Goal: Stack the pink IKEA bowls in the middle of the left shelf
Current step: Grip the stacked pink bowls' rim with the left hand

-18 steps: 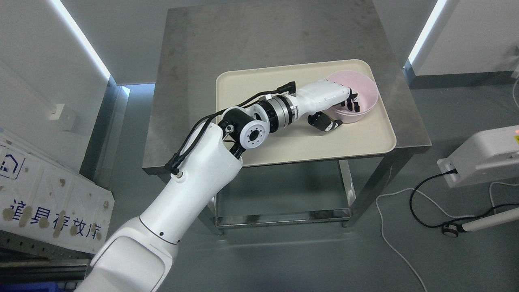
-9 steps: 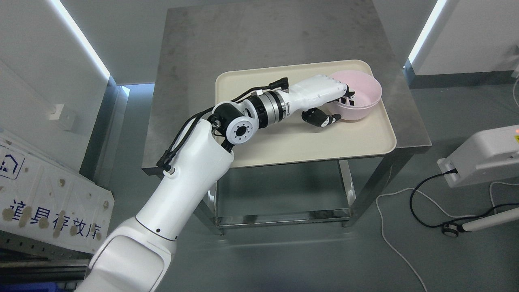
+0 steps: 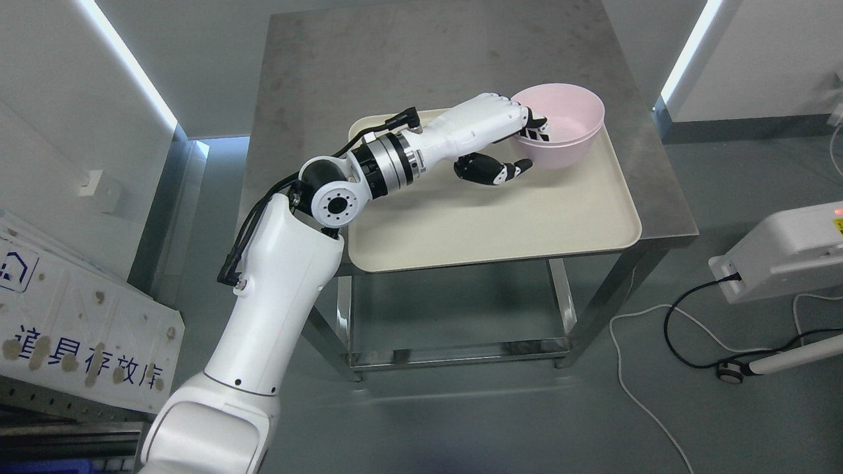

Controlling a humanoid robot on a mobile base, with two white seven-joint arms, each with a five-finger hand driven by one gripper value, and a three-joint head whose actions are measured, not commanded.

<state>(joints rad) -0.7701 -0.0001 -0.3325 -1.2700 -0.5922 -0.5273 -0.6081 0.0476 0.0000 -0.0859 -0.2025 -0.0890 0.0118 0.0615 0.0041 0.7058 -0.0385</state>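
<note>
Reaching in from the lower left, our left hand [image 3: 504,135] pinches the near rim of the pink bowl [image 3: 563,131]: the fingers [image 3: 537,128] hook over the rim into the bowl while the thumb [image 3: 497,172] stretches beneath its outer wall. We see the bowl tilted and raised above the far right corner of the cream tray [image 3: 487,230], which lies on the steel table [image 3: 395,59]. A white cable [image 3: 632,388] trails across the grey floor.

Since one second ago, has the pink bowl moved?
Yes. The bowl, gripped by the left hand, has risen off the tray and now overlaps the tray's far edge.
</note>
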